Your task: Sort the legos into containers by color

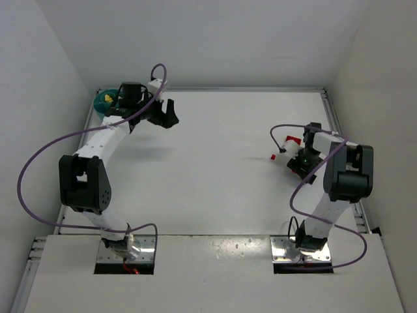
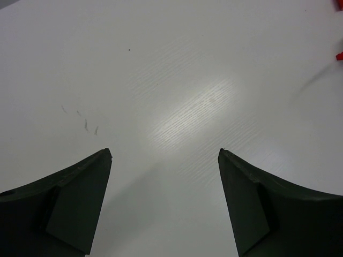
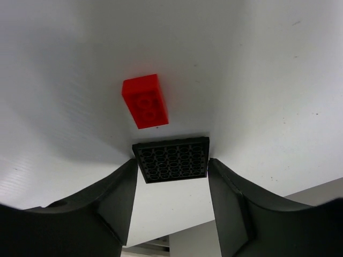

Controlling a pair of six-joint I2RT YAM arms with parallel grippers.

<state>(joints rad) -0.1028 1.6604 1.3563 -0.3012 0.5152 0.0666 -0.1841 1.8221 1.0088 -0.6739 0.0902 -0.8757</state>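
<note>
The teal bowl (image 1: 103, 101) stands at the far left corner, partly hidden behind my left arm. My left gripper (image 1: 168, 117) is to the right of it, open and empty over bare table in the left wrist view (image 2: 165, 155). My right gripper (image 1: 287, 160) is at the right side. In the right wrist view it (image 3: 171, 160) is closing on a black lego plate (image 3: 171, 159) by its side edges, with the underside facing the camera. A red lego brick (image 3: 144, 100) lies on the table just beyond the plate; it also shows in the top view (image 1: 274, 156).
Another red piece (image 1: 291, 139) lies just behind the right gripper. Red bits (image 2: 338, 55) show at the right edge of the left wrist view. White walls close the table at the back and both sides, with a metal rail (image 1: 333, 111) along the right edge.
</note>
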